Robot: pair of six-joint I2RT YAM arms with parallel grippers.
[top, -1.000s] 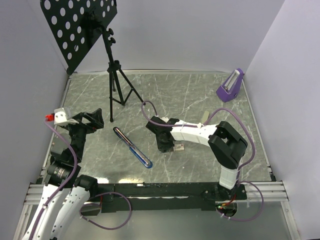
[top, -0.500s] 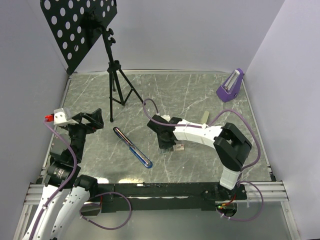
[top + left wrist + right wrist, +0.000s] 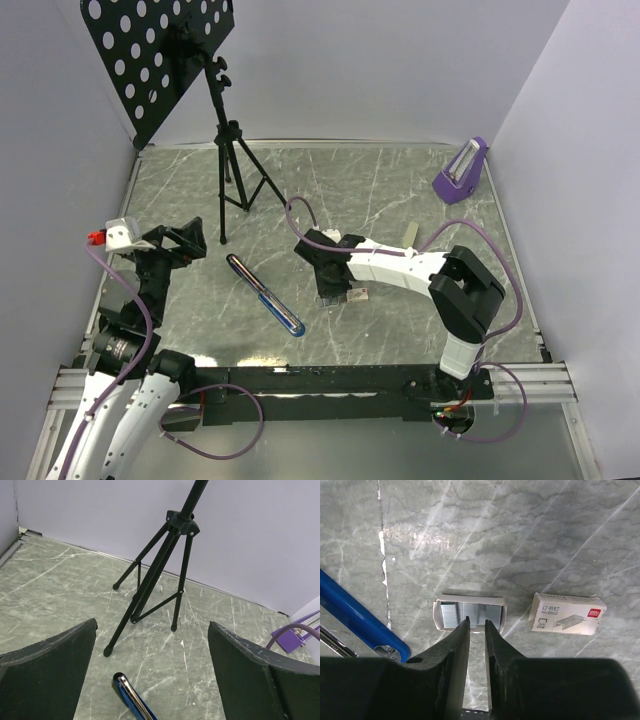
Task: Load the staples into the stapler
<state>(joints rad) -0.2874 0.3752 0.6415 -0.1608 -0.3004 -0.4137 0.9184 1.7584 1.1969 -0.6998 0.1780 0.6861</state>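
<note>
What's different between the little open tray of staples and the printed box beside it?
The tray is open-topped, showing grey staple rows; the box is closed, with reddish print and a staple drawing. The tray sits at the fingertips of the right gripper; the box lies apart, slightly tilted. Both are small, pale and flat on the table.

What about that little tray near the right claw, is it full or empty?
Full, as far as visible: grey staple strips fill the tray side to side.
</note>
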